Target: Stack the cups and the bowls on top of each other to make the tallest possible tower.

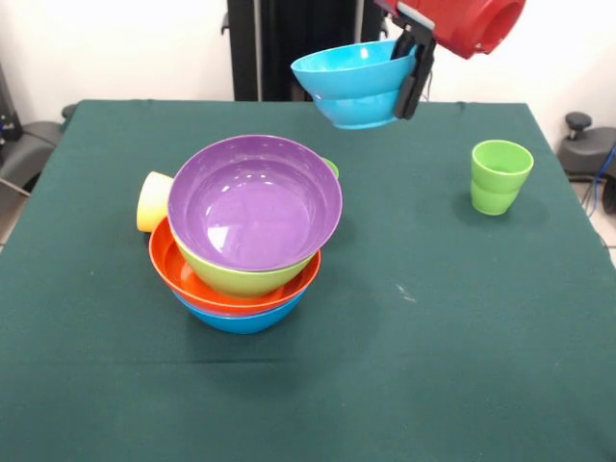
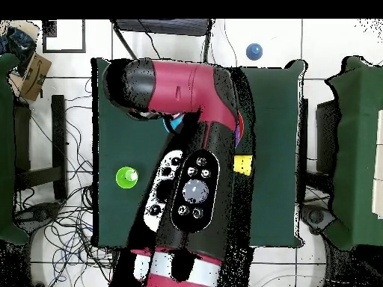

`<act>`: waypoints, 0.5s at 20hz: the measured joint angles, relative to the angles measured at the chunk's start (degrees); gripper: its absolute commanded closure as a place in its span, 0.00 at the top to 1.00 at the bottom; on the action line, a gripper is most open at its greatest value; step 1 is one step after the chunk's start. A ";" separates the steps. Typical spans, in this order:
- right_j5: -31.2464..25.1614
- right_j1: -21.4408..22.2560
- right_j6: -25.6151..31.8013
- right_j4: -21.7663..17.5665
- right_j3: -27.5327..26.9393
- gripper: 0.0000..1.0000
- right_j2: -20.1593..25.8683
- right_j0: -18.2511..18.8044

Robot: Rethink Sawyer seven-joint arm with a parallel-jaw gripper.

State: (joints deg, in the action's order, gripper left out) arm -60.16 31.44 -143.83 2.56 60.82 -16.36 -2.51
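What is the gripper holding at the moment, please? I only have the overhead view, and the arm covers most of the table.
Observer: The gripper is shut on the rim of a turquoise bowl, held in the air above the table.
Operator: Thank you. How does the tower look?
Observer: Four bowls are nested: the blue bowl lowest, then the orange bowl, the lime green bowl, and the purple bowl on top, tilted.
Operator: Is the yellow cup upright?
Observer: No, it lies on its side right beside the tower.
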 measured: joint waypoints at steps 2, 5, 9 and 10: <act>-1.83 -1.22 0.00 -0.73 -3.16 0.00 0.56 0.34; -3.43 -2.50 0.00 -1.39 -5.94 0.00 0.85 0.59; -5.10 -3.99 0.19 -2.18 -9.25 0.00 1.55 1.15; -5.56 -4.37 0.39 -2.24 -10.14 0.00 1.91 1.49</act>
State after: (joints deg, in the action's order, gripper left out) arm -65.72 27.06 -143.44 0.32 50.67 -14.44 -1.03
